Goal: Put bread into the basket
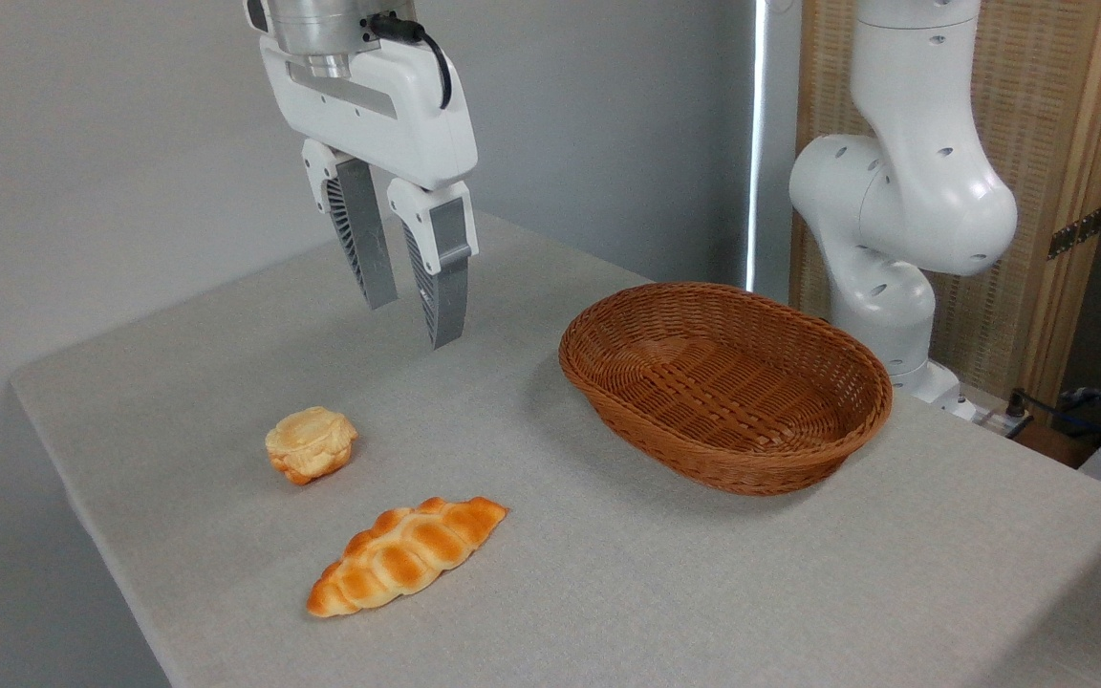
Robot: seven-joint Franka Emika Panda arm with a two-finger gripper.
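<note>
Hand (412, 320) hanging above counter (608, 573), fingers parted, gripping nothing — bun (311, 443) lying below it, wicker basket (724, 382) sitting to its right.

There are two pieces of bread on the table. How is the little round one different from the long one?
The round bun is small, lumpy and pale golden, with browner ruffled edges. The braided loaf is clearly longer, pointed at both ends and a deeper, glossier orange. The bun lies farther back, more nearly under the open gripper; the loaf lies nearer the table's front edge, set diagonally. Both rest on the grey tablecloth, left of the empty basket, touching nothing else.
</note>
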